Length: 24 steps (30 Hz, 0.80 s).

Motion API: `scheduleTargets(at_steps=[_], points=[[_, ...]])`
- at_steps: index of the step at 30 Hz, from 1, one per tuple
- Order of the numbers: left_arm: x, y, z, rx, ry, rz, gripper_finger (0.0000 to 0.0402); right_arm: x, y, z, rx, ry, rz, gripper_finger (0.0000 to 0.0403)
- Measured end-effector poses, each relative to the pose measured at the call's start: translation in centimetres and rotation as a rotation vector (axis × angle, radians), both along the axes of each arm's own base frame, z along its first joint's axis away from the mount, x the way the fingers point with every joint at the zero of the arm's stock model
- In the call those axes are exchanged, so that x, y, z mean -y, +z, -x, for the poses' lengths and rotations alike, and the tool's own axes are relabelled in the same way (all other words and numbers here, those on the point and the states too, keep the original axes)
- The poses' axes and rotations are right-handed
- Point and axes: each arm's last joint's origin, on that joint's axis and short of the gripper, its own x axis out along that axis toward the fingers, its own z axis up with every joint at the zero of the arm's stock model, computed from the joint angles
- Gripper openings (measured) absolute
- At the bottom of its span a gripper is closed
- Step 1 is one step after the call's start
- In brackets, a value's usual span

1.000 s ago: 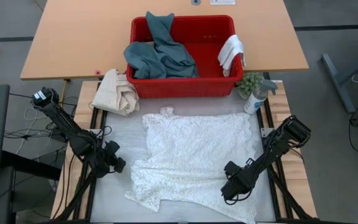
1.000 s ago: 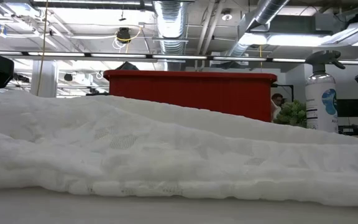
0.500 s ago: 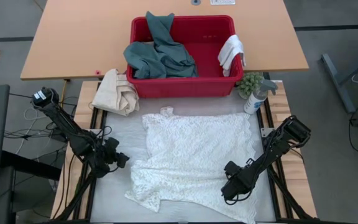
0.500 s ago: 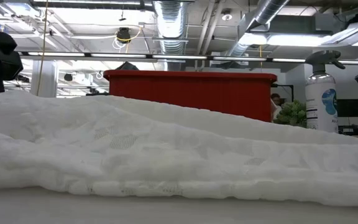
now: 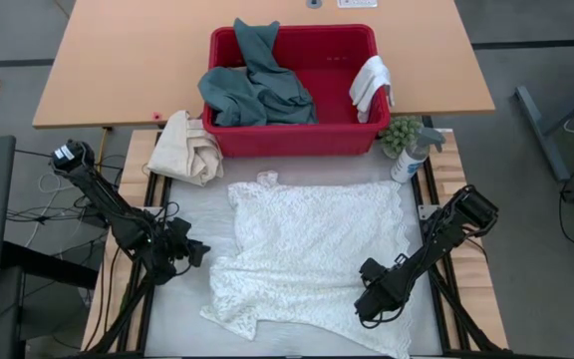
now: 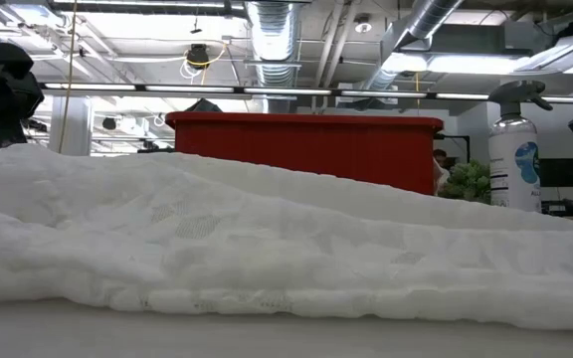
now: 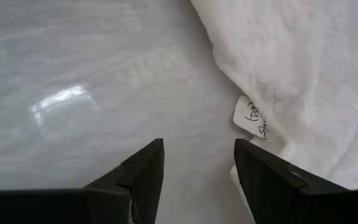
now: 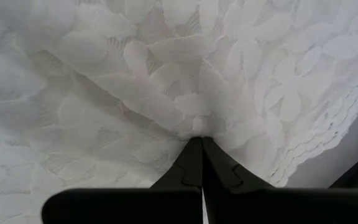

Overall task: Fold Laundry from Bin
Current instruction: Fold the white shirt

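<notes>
Right gripper [image 8: 201, 140]: fingers pressed together, pinching a fold of the white lace cloth [image 5: 312, 254] near its front hem.
Left gripper [image 7: 197, 165]: fingers spread, holding nothing, low over the bare grey mat [image 5: 192, 209], with the cloth's side edge and its small paper tag [image 7: 252, 117] just ahead of the tips.
Cloth: spread across the mat between both grippers, rumpled at the corner nearest the left one.
Beyond the cloth: red bin [image 5: 347, 135] with the teal garment [image 5: 255, 85] and a small white cloth [image 5: 370, 82] inside.
Beside the bin: a cream canvas bundle [image 5: 189, 148] on the left gripper's side; a spray bottle [image 5: 412, 155] and small green plant [image 5: 399, 130] on the right's.
Risk, left: closing too early would catch only the tag or mat, not the edge.
Risk, right: thin lace could slip or stretch if pulled alone, skewing the fold.
</notes>
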Motion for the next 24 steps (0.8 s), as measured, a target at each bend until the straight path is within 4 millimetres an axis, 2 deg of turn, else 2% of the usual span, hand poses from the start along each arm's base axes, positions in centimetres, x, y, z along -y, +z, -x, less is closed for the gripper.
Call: scheduleTargets(at_steps=[24], points=[[0.2,-0.05,0.02,-0.033,-0.025,0.045,0.0183,0.01,-0.01,-0.01,0.002,-0.001,0.003,0.0021]])
